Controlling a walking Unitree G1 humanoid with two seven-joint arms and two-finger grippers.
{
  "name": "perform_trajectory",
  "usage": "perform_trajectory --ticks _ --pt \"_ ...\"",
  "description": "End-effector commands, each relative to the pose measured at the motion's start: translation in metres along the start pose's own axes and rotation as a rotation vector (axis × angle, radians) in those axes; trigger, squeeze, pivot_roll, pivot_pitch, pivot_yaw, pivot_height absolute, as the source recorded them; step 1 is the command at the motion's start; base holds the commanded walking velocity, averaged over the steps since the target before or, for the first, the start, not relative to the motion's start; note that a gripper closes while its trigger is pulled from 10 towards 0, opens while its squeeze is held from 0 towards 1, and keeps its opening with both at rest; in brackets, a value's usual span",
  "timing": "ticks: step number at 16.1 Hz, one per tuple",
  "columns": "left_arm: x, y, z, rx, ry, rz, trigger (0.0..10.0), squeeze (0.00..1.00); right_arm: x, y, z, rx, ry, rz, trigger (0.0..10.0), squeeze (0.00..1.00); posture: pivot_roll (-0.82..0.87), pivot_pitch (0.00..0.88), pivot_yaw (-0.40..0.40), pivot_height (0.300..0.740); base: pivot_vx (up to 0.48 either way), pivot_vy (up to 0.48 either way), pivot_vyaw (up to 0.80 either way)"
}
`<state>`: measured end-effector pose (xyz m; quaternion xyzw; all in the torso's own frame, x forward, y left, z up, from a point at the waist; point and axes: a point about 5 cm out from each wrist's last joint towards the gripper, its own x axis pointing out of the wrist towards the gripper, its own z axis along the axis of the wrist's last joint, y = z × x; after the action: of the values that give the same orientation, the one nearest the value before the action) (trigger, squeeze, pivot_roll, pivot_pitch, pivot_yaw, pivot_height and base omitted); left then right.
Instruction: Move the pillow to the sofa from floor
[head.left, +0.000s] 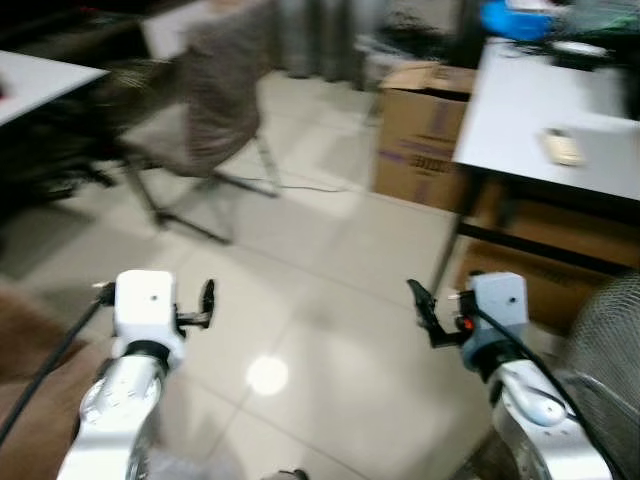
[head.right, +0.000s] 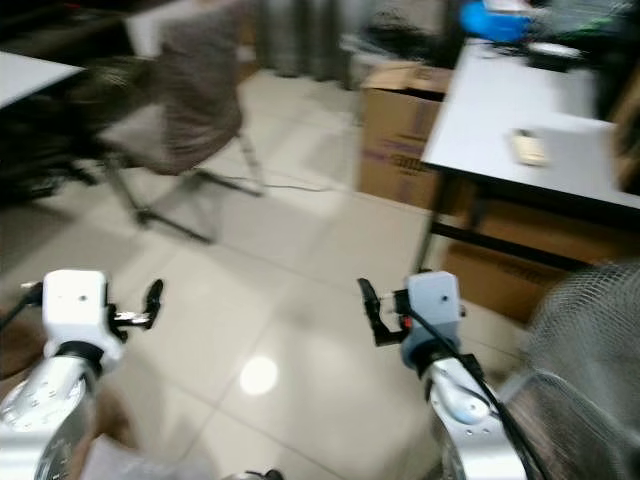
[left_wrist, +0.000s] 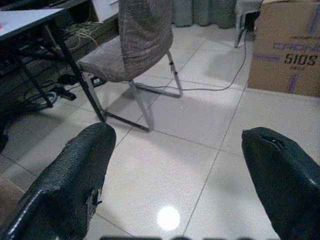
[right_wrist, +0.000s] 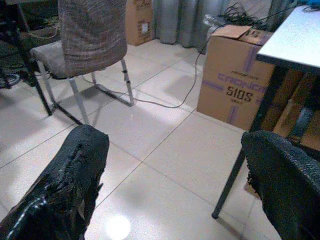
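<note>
From the head views, both arms are raised forward over bare tiled floor (head.left: 330, 260), left gripper (head.left: 207, 301) and right gripper (head.left: 420, 305) empty, carried ready while the robot looks around. Left wrist view: fingers (left_wrist: 70, 185) spread apart, a chair (left_wrist: 135, 45) ahead. Right wrist view: fingers (right_wrist: 75, 185) spread, a cardboard box (right_wrist: 235, 80) beside a table (right_wrist: 300, 35). I can't spot the pillow anywhere yet.

**G1's arms, close up**

Two silver arms w/ white, boxy wrist housings. Left gripper (head.left: 207, 300) and right gripper (head.left: 418, 305): long black fingers, textured, worn pads (left_wrist: 75, 185). Black cable runs along each arm; small red mark on right wrist.
</note>
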<state>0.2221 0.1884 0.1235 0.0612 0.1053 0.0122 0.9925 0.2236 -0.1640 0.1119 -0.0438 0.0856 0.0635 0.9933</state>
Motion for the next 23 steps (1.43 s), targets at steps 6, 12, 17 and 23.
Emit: perform_trajectory --ticks 6,12,17,23 --pt "0.002 0.012 0.006 0.024 -0.042 0.060 10.0 0.00 0.008 0.011 0.005 0.038 0.002 0.005 10.0 1.00 -0.11 0.000 0.034 0.740 0.000 0.000 0.80" --pt "0.012 0.010 0.011 0.032 -0.067 0.025 10.0 0.00 0.017 -0.001 0.008 0.003 0.005 -0.057 10.0 1.00 -0.13 0.000 0.070 0.740 0.000 -0.320 0.80" --pt "0.010 0.012 0.013 0.021 -0.063 0.026 10.0 0.00 0.019 0.010 0.008 0.015 0.030 -0.038 10.0 1.00 -0.11 0.000 0.054 0.740 0.000 -0.384 0.40" --pt "0.011 0.012 0.022 0.064 -0.093 0.048 10.0 0.00 0.029 0.013 0.013 -0.053 -0.003 -0.012 10.0 1.00 -0.08 0.000 0.043 0.740 0.000 0.000 0.53"
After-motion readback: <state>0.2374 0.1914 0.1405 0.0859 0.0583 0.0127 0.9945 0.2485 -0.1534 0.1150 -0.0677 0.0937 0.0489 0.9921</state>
